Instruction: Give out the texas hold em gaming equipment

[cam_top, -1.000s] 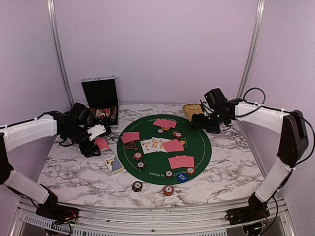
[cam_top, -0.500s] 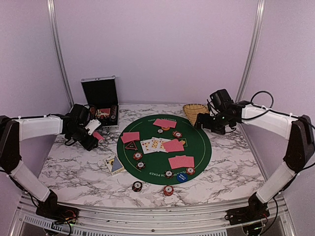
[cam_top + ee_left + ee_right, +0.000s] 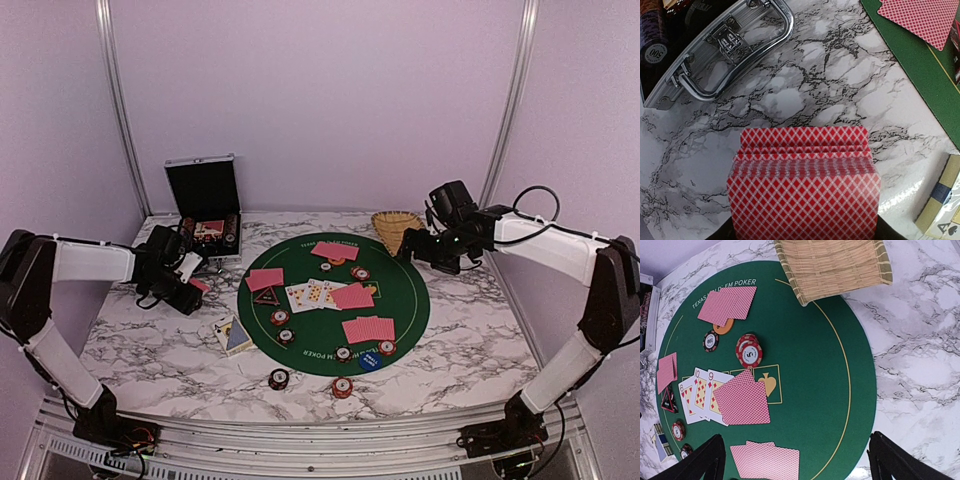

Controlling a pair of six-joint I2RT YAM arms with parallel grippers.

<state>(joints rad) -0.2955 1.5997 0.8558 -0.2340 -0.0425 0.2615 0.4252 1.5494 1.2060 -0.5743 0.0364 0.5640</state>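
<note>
Soft, even light falls from above. The overhead view is bright, with a lilac cast and only faint shadows under the arms on the marble tabletop (image 3: 470, 330). In the left wrist view the deck of red-backed playing cards (image 3: 802, 190) sits so near the lens that its lower edge blurs. A white glare patch lies on the marble to its right. The silver case handle (image 3: 730, 60) carries highlights. The right wrist view is sharp across the green mat (image 3: 840, 365). The right end effector (image 3: 797, 436) shows its fingers (image 3: 695, 462) as dark, soft-edged shapes.

Red-backed card deck (image 3: 802, 190) sits above marble table (image 3: 805, 85) near silver case (image 3: 725, 45).
</note>
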